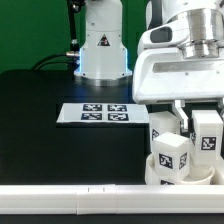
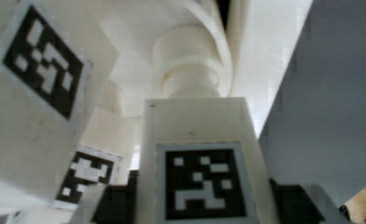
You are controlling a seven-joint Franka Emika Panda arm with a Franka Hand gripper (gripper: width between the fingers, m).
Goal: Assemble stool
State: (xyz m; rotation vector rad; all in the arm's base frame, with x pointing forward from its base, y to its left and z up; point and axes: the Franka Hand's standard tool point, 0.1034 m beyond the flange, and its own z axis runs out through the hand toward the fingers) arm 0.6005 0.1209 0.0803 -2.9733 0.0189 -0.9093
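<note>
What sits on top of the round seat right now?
On the seat, near the exterior view's right edge, stand tagged white legs: one in front, one behind it, one at right. The gripper clamps one of them. Their joints with the seat are covered.

White arm lowered vertically, pincer (image 1: 186, 128) pointing down, fingers partly open

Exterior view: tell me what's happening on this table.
The Panda arm's gripper is down over the stool parts at the exterior view's right. Tagged white legs stand upright on the round seat, close by the gripper. The gripper clamps a leg. The marker board lies flat on the black table, apart from the work.
</note>
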